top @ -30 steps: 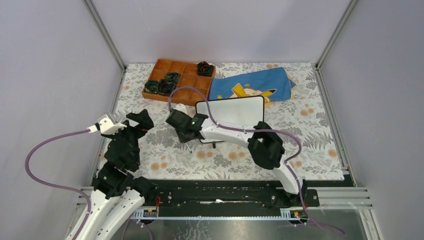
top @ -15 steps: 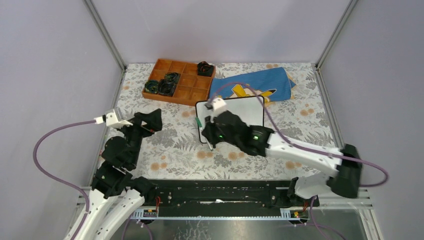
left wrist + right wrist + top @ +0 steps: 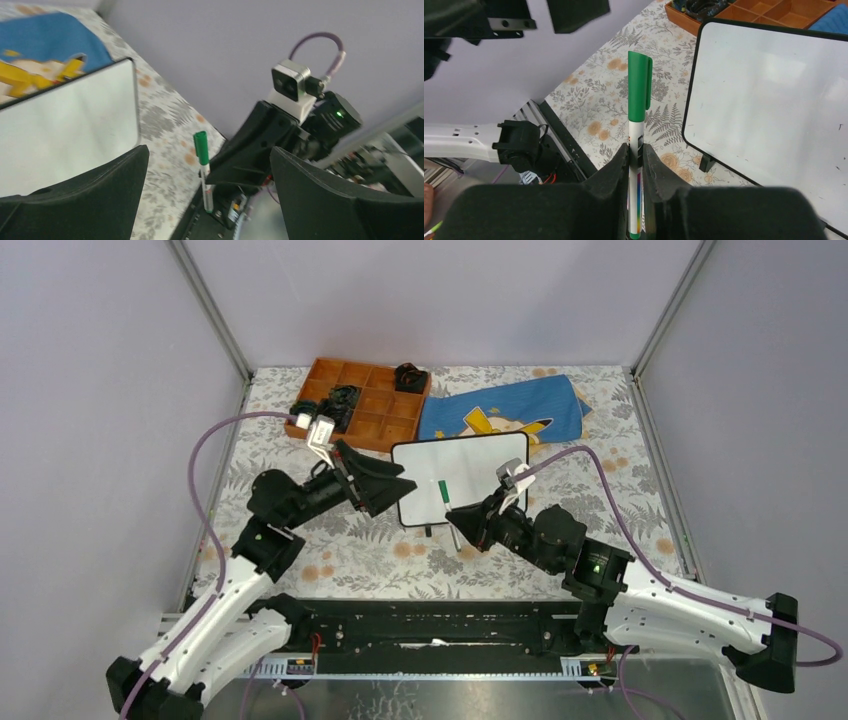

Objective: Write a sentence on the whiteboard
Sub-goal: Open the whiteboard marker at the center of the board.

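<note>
Gripping capped marker low in closed right hand, cap end aimed toward wide-open left hand close by; unwritten whiteboard standing on table just behind both

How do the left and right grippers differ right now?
The left gripper is wide open and empty; the right gripper is shut on a green marker with its cap on. The left gripper hovers at the left edge of the whiteboard; the right gripper sits in front of the board's near edge. Shared: both are close to the blank board.
</note>
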Robot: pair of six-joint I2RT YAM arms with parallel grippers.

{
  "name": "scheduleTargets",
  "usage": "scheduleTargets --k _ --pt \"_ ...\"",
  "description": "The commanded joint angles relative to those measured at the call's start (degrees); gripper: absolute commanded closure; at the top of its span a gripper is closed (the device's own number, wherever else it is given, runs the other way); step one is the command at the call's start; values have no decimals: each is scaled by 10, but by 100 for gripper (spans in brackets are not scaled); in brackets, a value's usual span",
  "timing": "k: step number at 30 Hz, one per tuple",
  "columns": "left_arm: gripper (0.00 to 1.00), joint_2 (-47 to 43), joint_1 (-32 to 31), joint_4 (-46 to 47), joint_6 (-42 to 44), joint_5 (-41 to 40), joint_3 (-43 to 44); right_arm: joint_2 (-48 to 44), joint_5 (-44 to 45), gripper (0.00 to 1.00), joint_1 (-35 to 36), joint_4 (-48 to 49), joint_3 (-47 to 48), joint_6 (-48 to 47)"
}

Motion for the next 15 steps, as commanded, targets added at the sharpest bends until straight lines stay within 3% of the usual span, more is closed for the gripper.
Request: scheduleTargets --k 1,15 --pt "1 46 0 158 -80 142 -7 -25 -21 100 1 85 -10 6" --pt "24 101 -24 154 -87 190 15 17 -92 100 2 130 23 16"
